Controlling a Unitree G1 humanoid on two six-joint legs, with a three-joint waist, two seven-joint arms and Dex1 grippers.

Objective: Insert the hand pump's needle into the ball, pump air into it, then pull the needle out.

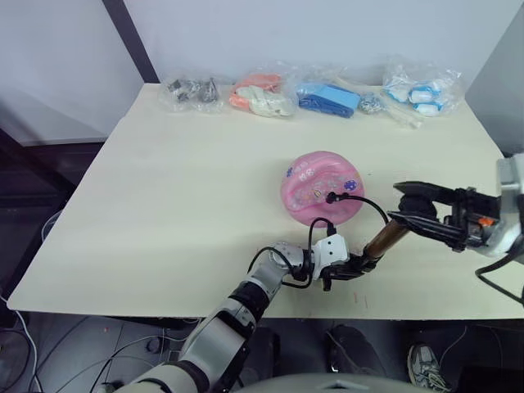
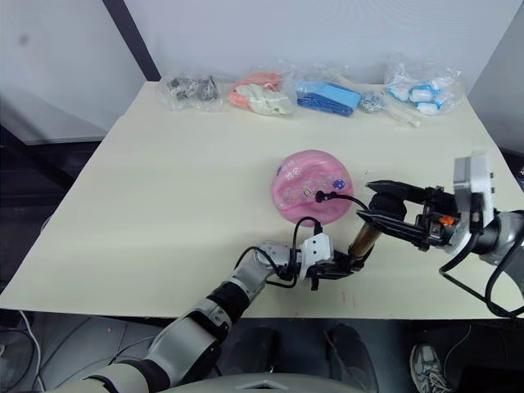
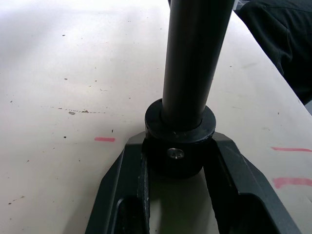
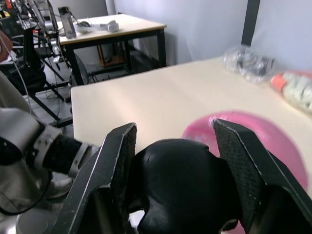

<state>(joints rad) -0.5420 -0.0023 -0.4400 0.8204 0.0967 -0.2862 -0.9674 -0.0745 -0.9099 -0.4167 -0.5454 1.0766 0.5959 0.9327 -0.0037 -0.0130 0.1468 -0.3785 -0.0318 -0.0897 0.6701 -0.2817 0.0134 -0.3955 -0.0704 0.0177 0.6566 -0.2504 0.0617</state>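
Note:
The pink ball (image 1: pixel 321 187) lies right of the table's middle and looks somewhat flattened. The hand pump (image 1: pixel 383 242), a bronze cylinder, slants up from the table just in front of the ball. My left gripper (image 1: pixel 342 270) is shut on the pump's black bottom cap (image 3: pixel 179 141), one finger on each side. My right gripper (image 1: pixel 411 208) is shut on the pump's black handle (image 4: pixel 180 190) at the upper end. The thin black hose (image 1: pixel 315 229) loops from the pump's base up to a small black fitting (image 1: pixel 331 197) sitting on the ball's top. The needle pin itself is hidden at the fitting.
Several clear bags stand along the table's far edge: dark parts (image 1: pixel 192 90), orange and white items (image 1: pixel 262 95), blue items (image 1: pixel 327 99), white and blue items (image 1: pixel 422 91). Bare tabletop (image 1: pixel 172 196) spreads left of the ball. The table's front edge runs just behind my left wrist.

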